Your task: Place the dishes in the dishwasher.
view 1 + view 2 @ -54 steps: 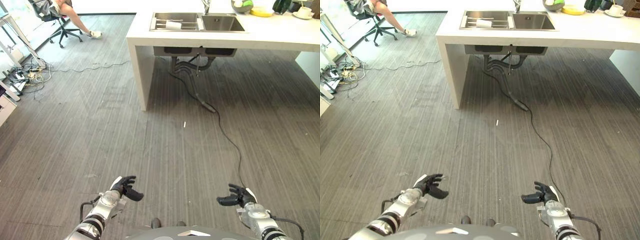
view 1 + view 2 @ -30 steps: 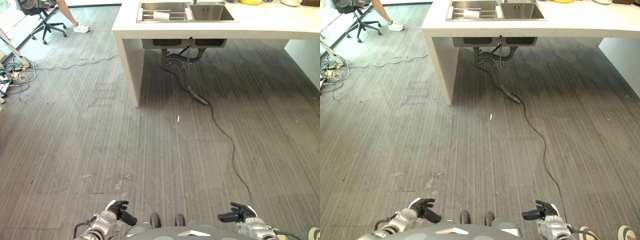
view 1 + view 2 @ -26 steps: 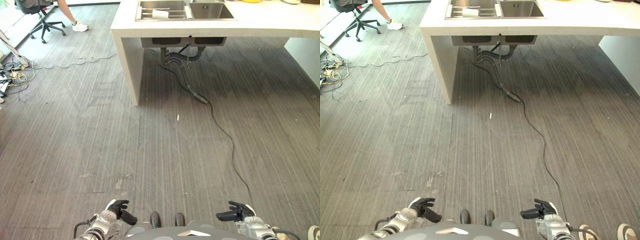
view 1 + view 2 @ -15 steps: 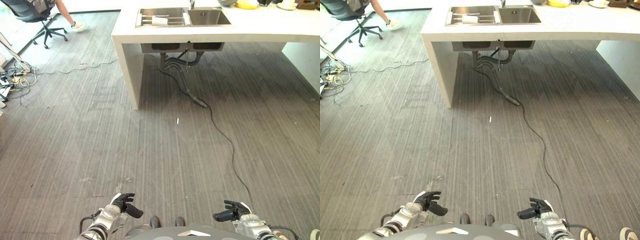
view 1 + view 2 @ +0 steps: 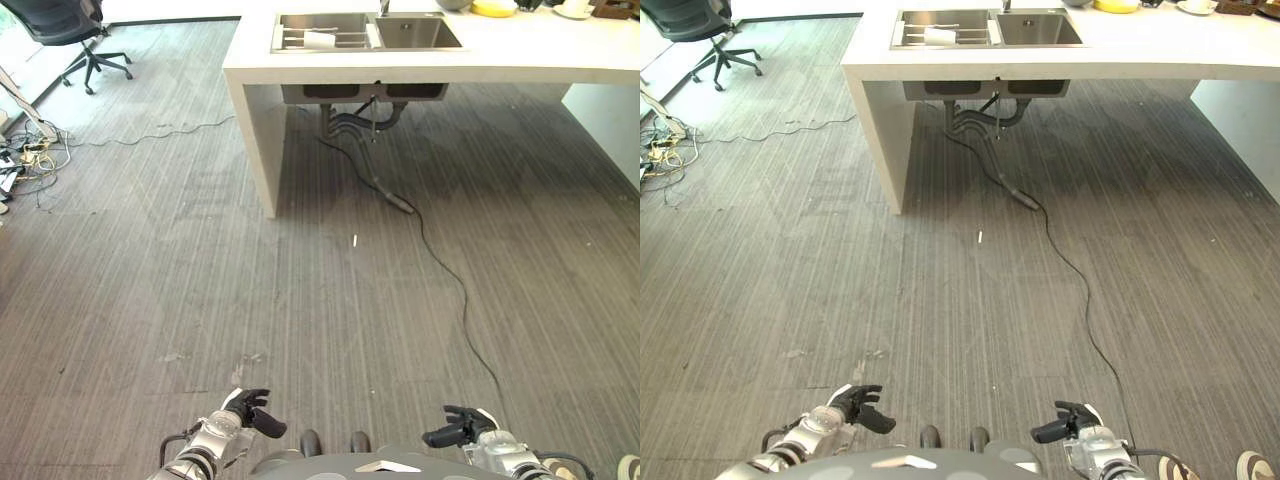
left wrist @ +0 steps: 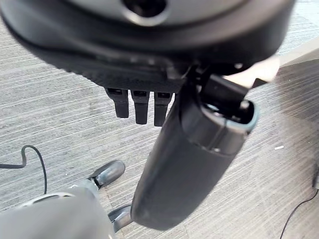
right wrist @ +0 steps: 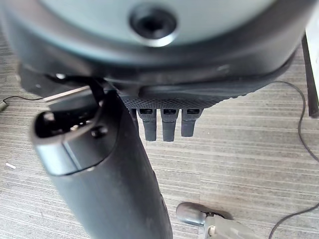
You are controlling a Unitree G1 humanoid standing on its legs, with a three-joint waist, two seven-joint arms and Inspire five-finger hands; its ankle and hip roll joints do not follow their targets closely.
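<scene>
A white dish (image 5: 320, 40) lies in the rack of the left sink basin (image 5: 310, 32), far ahead in the white counter (image 5: 520, 62). A cup on a saucer (image 5: 575, 8) and a yellow item (image 5: 495, 8) stand at the counter's far right. Low over the floor, far short of the counter, are my left hand (image 5: 243, 408) and my right hand (image 5: 462, 432). Both are empty. The left wrist view has relaxed fingers (image 6: 140, 106) over bare floor. The right wrist view has the same fingers (image 7: 165, 125).
Grey plank floor lies between me and the counter. Pipes (image 5: 365, 120) hang under the sink, and a dark cable (image 5: 450, 285) trails from them across the floor. An office chair (image 5: 65, 25) and tangled cords (image 5: 30, 155) are at the far left. A person's shoe (image 5: 1250, 466) is at the lower right.
The view has shifted as the camera moved. The person's leg by the office chair has gone from sight. Both hands stay low and empty.
</scene>
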